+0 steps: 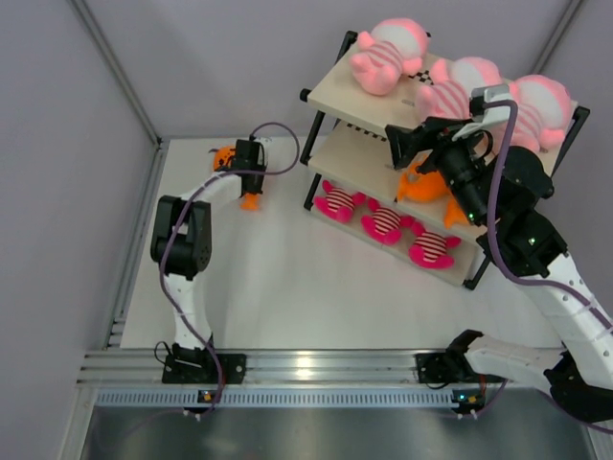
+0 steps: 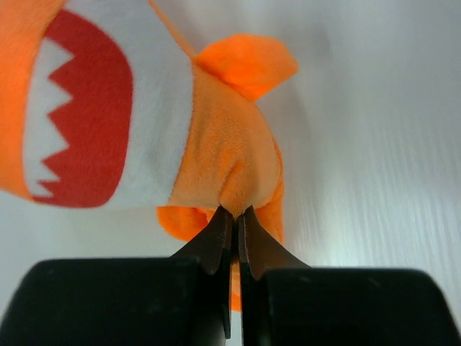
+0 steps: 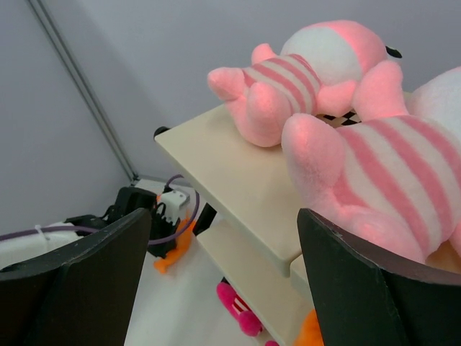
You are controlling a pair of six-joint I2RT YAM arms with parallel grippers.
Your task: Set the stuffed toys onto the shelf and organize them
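The shelf point(image 1: 335, 88) stands at the back right. Three pale-pink striped plushes point(image 1: 388, 56) lie on its top board. Three magenta plushes point(image 1: 385, 223) lie on the bottom board. An orange fish point(image 1: 424, 187) shows on the middle board, partly hidden by my right arm. My left gripper point(image 1: 247, 179) is shut on another orange fish point(image 2: 216, 158) at the back left of the table, close to the wall. My right gripper point(image 3: 225, 216) is open and empty, in front of the shelf's top board point(image 3: 230, 166), beside a pink plush point(image 3: 403, 180).
Grey walls point(image 1: 220, 67) close the back and sides. A metal post point(image 1: 115, 67) runs down the left corner. An aluminium rail point(image 1: 306, 364) with both arm bases crosses the near edge. A purple cable point(image 1: 278, 129) loops over the left wrist.
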